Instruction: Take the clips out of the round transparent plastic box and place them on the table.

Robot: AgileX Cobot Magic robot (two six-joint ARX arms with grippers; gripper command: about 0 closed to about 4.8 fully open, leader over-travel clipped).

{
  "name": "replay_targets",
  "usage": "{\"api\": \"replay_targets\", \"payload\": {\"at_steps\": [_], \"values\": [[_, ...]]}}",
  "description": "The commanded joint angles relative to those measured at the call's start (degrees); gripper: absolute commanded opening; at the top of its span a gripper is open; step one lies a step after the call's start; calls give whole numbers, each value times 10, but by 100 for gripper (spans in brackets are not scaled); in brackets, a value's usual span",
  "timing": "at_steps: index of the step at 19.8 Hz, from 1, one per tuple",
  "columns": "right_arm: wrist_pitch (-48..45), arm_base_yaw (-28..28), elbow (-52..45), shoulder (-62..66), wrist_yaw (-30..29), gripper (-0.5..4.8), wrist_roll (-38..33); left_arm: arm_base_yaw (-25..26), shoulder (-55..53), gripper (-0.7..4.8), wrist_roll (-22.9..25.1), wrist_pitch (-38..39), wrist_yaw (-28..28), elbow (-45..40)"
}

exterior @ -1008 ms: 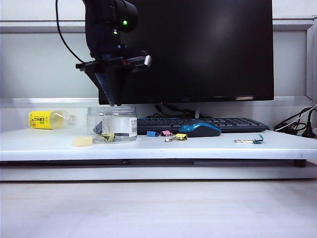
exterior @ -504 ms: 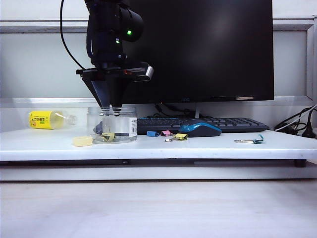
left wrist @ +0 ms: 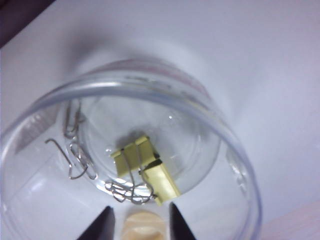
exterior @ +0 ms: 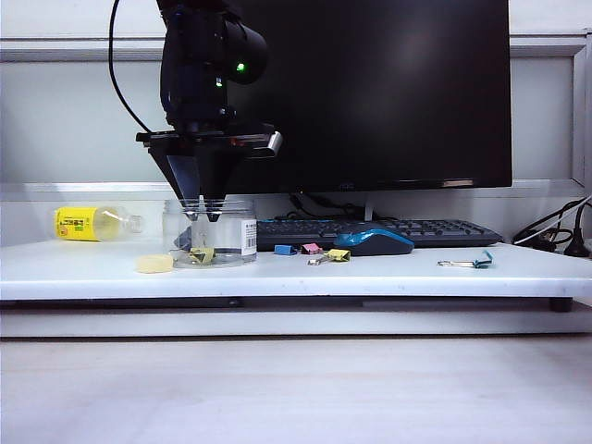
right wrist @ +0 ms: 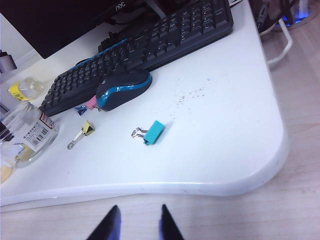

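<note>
A long white table is spanning the exterior view, carrying a black monitor at the back, a keyboard and a blue and black mouse near the centre. At about nine o'clock from the mouse, the round transparent plastic box is standing upright on the table, with a pale yellow disc just beside it at its eight o'clock and a yellow-labelled bottle lying further off at ten o'clock. The left gripper is pointing straight down at the box's twelve o'clock, its tips dipping just inside the open mouth, its jaws parted a little and holding nothing. In the left wrist view, the clips left inside are resting on the box floor: two yellow ones lying together, their silver wire handles tangled toward the gripper. Other small clips, blue, pink and yellow, are already lying on the table between the box and the mouse, and a teal clip is sitting well apart at three o'clock. The right gripper is hanging off the table's front edge, jaws apart and empty. To do this step well, the left gripper likely needs to be descending centred in the mouth, clear of the wall, and closing on one yellow clip's body rather than the thin wires, so the pair is not dragged up together or the light box tipped.
</note>
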State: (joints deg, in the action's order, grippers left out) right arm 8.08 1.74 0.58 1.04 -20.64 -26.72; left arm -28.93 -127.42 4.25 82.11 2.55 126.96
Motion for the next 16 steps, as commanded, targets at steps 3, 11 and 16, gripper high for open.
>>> {"api": "replay_targets", "payload": {"at_steps": [3,11,16], "values": [[-6,0,1,0,2,107,2,-1,3,154,-28,3,-28,2],[-6,0,1,0,2,107,2,-1,3,274,-43,3,-26,2],[-5,0,1,0,2,107,2,0,3,274,-29,4,-26,-13]]}}
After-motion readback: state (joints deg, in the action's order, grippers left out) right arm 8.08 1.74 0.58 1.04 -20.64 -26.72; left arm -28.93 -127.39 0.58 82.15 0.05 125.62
